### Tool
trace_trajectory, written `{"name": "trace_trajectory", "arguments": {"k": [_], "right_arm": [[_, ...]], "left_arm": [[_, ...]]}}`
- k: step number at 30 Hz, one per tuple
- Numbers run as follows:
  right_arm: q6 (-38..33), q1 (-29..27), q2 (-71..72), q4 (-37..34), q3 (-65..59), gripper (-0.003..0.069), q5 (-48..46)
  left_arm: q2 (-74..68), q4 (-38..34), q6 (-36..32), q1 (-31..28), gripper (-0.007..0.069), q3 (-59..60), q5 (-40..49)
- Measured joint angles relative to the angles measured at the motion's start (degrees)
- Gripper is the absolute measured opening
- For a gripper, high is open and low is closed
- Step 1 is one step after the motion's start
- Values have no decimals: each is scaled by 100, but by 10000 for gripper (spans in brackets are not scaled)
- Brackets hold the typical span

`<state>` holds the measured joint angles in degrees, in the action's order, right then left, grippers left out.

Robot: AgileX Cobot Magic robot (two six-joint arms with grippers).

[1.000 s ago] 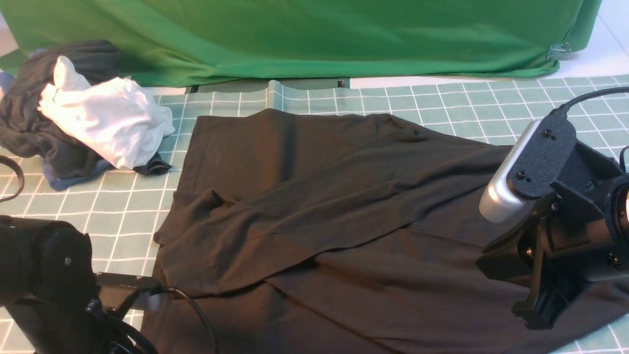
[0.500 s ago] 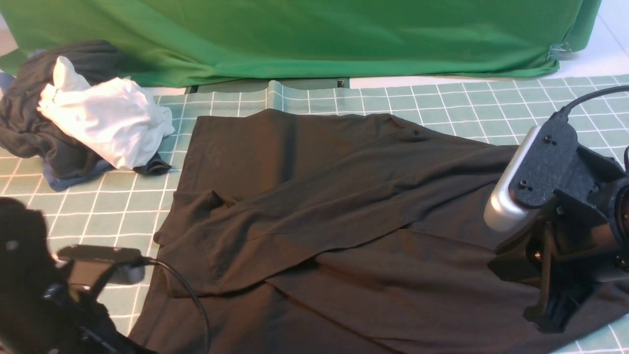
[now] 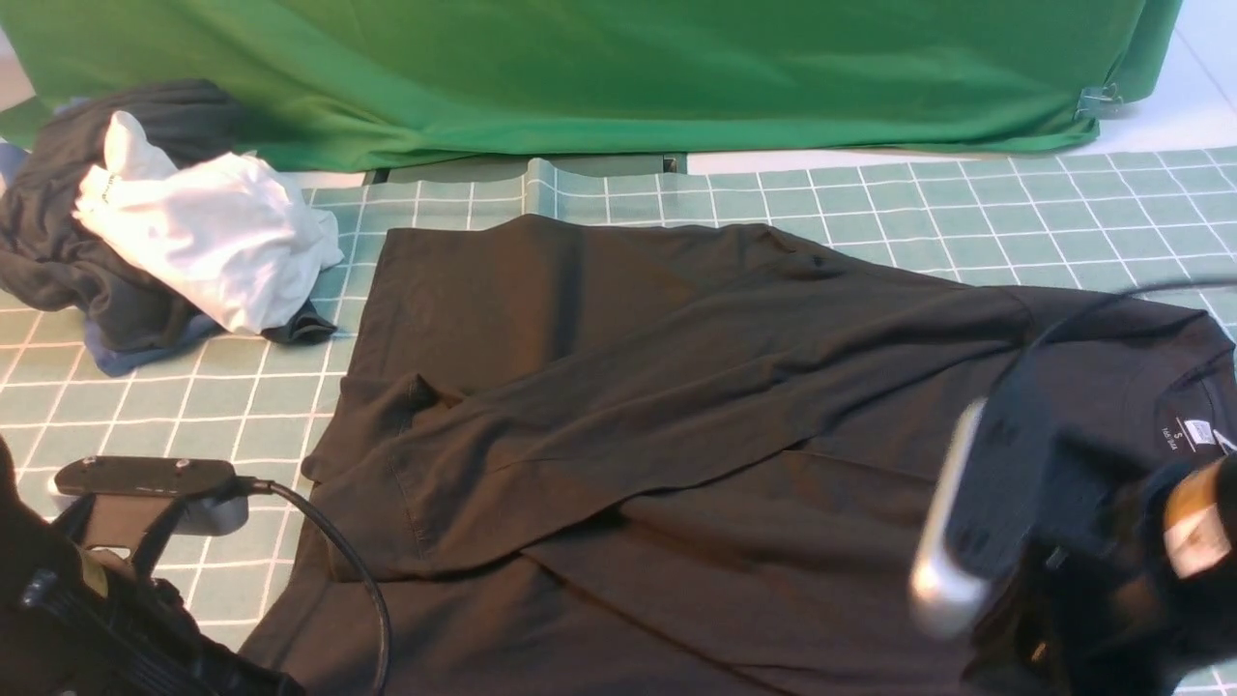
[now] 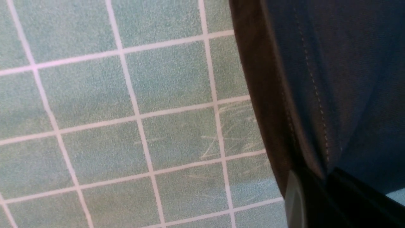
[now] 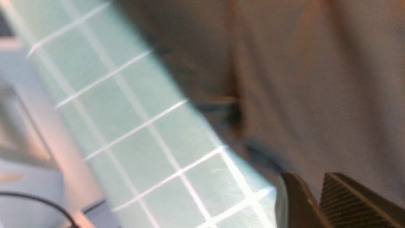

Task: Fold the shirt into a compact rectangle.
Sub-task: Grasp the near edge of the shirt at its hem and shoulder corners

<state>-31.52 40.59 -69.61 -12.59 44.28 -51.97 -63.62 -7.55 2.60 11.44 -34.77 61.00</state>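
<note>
The black shirt (image 3: 676,406) lies spread across the checked mat, its near layers folded over in long creases. Its collar with the white neck label (image 3: 1198,432) shows at the right; the chest print is hidden. In the left wrist view my left gripper (image 4: 319,177) is shut on the shirt's stitched hem (image 4: 313,82) beside bare mat. In the right wrist view my right gripper (image 5: 311,180) has its fingers slightly open above the shirt (image 5: 316,79) near its edge. The right arm (image 3: 1063,541) is motion-blurred at the front view's lower right.
A pile of dark grey and blue clothes (image 3: 68,242) with a white garment (image 3: 213,227) on top sits at the back left. A green cloth (image 3: 580,68) hangs along the far edge. The left arm's camera and cable (image 3: 145,483) stand at the lower left.
The right arm has drawn back toward the near edge. The right arm dropped low, uncovering the collar and label. The shirt's near left corner has slid toward the lower left.
</note>
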Motion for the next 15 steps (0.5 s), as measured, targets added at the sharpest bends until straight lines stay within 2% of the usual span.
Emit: {"name": "trace_trajectory", "arguments": {"k": [4,7,10,15], "right_arm": [[129,322,-724,144,-237,286,537],[268,343,-1190,434,-261,356,773],[331,343,-1579,565,-261,380,996],[386,343,-1892,584,-261,377,1165]], "left_arm": [[0,-5,0,0,3,0,-41],[0,-5,0,0,3,0,-52],[0,-5,0,0,4,0,-52],[0,-5,32,0,6,0,-63]]}}
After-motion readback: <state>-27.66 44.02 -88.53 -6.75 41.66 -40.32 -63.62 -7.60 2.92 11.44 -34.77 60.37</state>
